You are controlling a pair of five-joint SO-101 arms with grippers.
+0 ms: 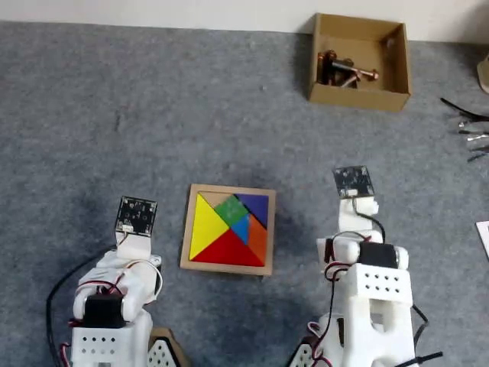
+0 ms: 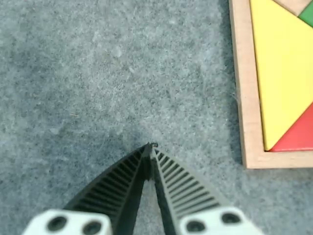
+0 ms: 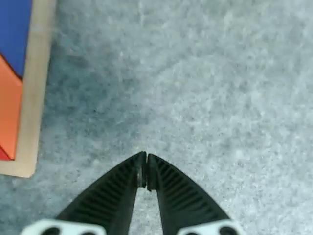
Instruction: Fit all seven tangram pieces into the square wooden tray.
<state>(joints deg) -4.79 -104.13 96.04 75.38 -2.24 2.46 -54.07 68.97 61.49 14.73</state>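
The tray point(image 1: 186, 233) lies on the carpet point(image 1: 114, 115) between the arms, apparently filled with pieces point(image 1: 205, 225). The left gripper point(image 2: 149, 147) and right gripper point(image 3: 146, 159) are closed, empty, near it; pieces could be unseated if the tray is nudged.

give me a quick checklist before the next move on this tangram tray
1. Left end effector shut, holding nothing: ok.
2. Right end effector shut, holding nothing: ok.
3. Both end effectors off the wooden tray, over the carpet on either side: ok.
4. Yellow triangle and red triangle seated flat inside the rim: ok.
5. All seven pieces in: cannot tell; the tan patch beside the yellow triangle may be a piece or bare tray floor.
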